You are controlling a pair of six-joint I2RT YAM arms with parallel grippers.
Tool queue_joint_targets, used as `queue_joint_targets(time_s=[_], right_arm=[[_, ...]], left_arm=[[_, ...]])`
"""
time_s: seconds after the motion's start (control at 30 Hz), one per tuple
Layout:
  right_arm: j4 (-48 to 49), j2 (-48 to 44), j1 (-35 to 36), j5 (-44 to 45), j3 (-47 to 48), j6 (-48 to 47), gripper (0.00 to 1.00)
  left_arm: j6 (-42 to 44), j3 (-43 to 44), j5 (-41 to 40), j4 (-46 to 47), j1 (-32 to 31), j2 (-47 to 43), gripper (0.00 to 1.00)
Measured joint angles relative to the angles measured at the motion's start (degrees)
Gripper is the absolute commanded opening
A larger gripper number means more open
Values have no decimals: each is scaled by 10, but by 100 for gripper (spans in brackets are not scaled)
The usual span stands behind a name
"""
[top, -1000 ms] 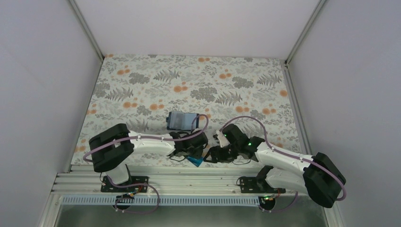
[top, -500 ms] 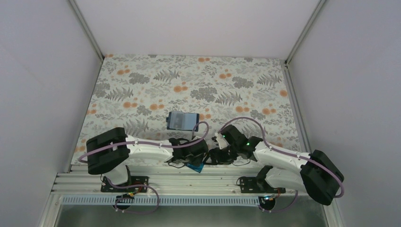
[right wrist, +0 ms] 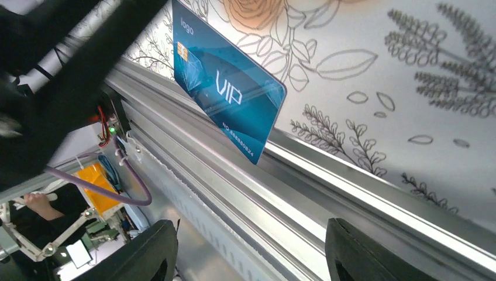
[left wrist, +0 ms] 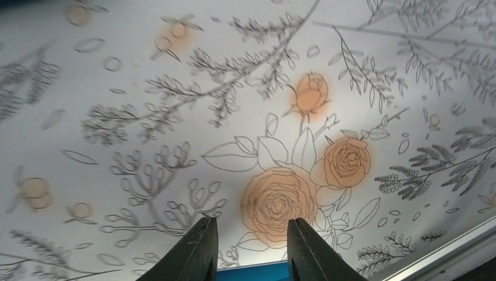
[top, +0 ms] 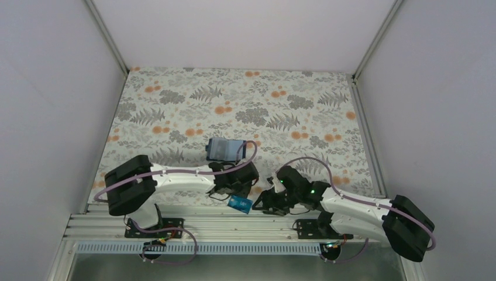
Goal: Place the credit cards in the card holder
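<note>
- The right gripper (top: 264, 202) has drawn back toward the near rail (top: 205, 225) within the last second. That leaves the teal-blue card (top: 240, 203) to the left gripper (top: 237, 193) alone, and more of the card's face now shows from above.
- The left gripper is narrow and closed on the card, which hangs at the near edge of the desk (top: 175, 99). The right gripper stands wide, holding nothing.
- The card holder (top: 225, 148) lies open on the desk just beyond the left gripper. The card is not yet in it, and the right gripper closing on the card to take it from the left looks like the next step.
- Only the right wrist view shows the card (right wrist: 228, 88) in full, with chip and "VIP", held clear above the rail. The left wrist view gives just a blue sliver of it (left wrist: 251, 272) between its fingers (left wrist: 196, 252).
- The top view shows the holder, the left wrist view only a dark edge of it, and the black cards appear in no view.
</note>
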Motion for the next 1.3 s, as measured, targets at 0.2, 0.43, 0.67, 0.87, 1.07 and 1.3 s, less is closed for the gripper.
queue_joint_targets(time_s=[0.2, 0.43, 0.67, 0.87, 1.07, 1.3], right_arm=[[48, 7, 40, 24, -13, 86, 63], [104, 53, 80, 60, -13, 160, 59], [163, 94, 103, 103, -13, 219, 54], [209, 133, 119, 132, -13, 254, 49], [255, 180, 122, 141, -16, 269, 41], [287, 204, 126, 139, -15, 276, 28]], left_arm=[[11, -38, 2, 1, 23, -66, 32], [24, -97, 18, 11, 30, -88, 30], [28, -125, 34, 37, 31, -90, 29], [30, -143, 43, 56, 35, -99, 28], [30, -155, 49, 78, 36, -105, 28], [30, -162, 57, 99, 38, -105, 28]])
